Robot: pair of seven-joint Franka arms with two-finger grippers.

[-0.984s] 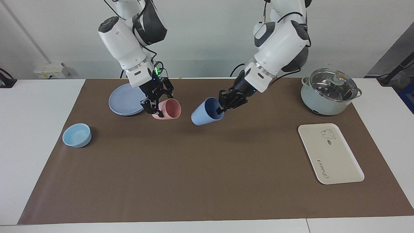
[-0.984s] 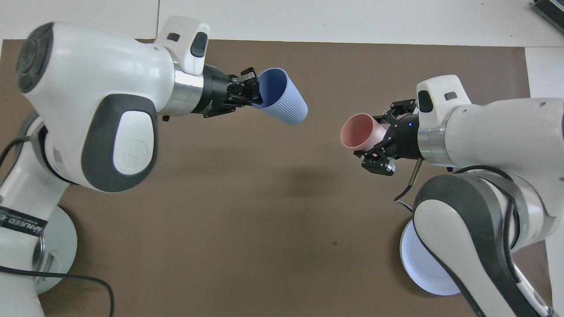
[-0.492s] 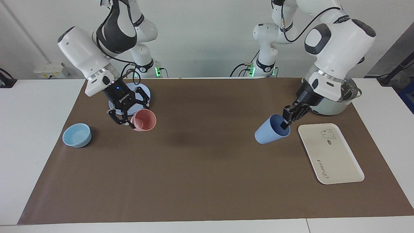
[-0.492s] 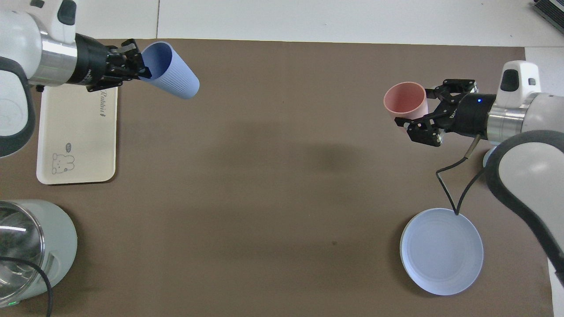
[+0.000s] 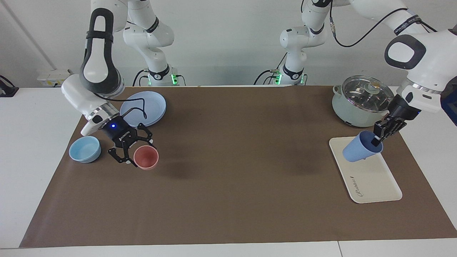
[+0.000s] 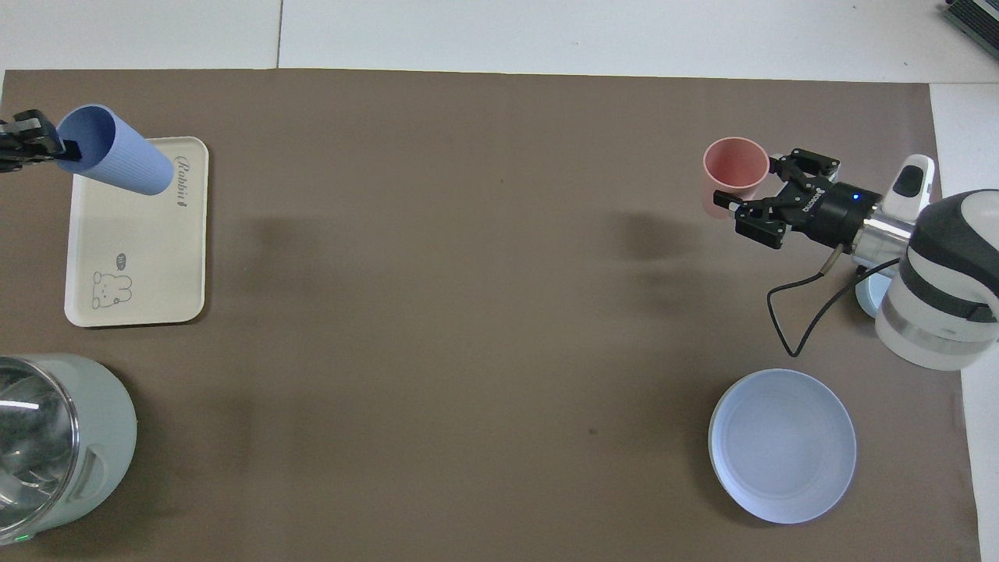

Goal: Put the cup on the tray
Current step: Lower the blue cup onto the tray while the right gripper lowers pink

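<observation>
The periwinkle-blue cup hangs tilted over the cream tray at the left arm's end of the table. My left gripper is shut on the cup's rim, one finger inside it. In the overhead view the cup covers a corner of the tray, and only the tips of the left gripper show. My right gripper is shut on a pink cup, held upright and well above the mat beside the light-blue bowl; both also show in the overhead view, gripper and pink cup.
A light-blue bowl sits at the right arm's end. A round blue plate lies nearer to the robots than the bowl. A pale green pot with a glass lid stands nearer to the robots than the tray.
The left arm has carried the blue cup from the middle of the mat to over the tray. The right arm has carried the pink cup away from the plate and lowered it beside the bowl.
</observation>
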